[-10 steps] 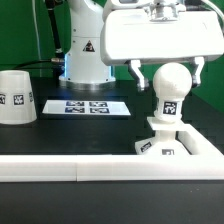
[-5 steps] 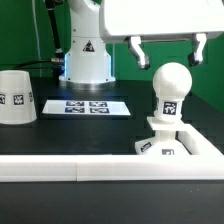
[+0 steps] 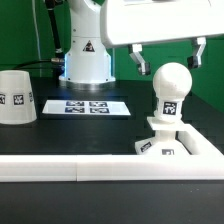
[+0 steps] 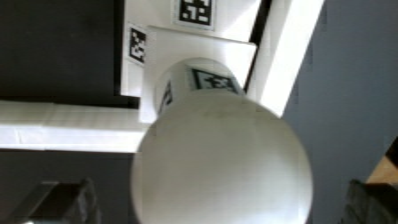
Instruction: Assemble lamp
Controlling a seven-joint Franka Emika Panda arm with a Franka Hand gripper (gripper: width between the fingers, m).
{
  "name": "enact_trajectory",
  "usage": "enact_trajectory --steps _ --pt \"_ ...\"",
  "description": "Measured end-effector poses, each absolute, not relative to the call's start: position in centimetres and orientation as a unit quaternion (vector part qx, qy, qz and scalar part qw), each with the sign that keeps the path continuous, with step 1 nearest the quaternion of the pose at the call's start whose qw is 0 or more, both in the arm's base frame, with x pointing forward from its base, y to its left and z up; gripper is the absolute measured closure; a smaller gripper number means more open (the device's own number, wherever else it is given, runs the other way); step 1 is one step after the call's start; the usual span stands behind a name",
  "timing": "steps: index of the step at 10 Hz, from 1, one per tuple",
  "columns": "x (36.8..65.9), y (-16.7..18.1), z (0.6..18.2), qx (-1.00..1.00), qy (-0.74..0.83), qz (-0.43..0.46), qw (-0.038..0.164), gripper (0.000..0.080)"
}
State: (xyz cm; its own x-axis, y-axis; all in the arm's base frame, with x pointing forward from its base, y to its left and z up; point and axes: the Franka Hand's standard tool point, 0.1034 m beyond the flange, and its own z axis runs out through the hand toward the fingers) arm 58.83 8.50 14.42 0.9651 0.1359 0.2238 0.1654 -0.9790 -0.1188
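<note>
hand (image 3: 170,66) risen, open above round bulb (image 3: 171,88)

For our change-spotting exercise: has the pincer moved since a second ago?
Yes. The pincer has risen against the standing bulb: its fingertips flanked the bulb's round head before, now they sit about level with its top.

Bulb (image 3: 171,85): white, black-and-white square tag on neck. Base (image 3: 195,148) beneath bulb: white, same tags. Shade (image 3: 17,97): white, several tags. Marker board (image 3: 87,106): white, black tag patterns. Tabletop (image 3: 100,128): black. Backdrop (image 3: 20,30) behind bulb: green.
</note>
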Motion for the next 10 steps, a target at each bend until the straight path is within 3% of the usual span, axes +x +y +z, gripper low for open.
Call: enact_trajectory --steps 5,6,8,10 --pt "58.6 8.9 14.1 -0.989 -0.095 0.062 0.091 0.0101" --pt "59.3 8.8 13.8 -0.990 -0.097 0.047 0.089 0.0101" --pt "60.2 9.1 13.9 -0.990 -0.128 0.020 0.063 0.0101" --pt "60.1 9.0 13.8 -0.990 -0.125 0.022 0.065 0.0101"
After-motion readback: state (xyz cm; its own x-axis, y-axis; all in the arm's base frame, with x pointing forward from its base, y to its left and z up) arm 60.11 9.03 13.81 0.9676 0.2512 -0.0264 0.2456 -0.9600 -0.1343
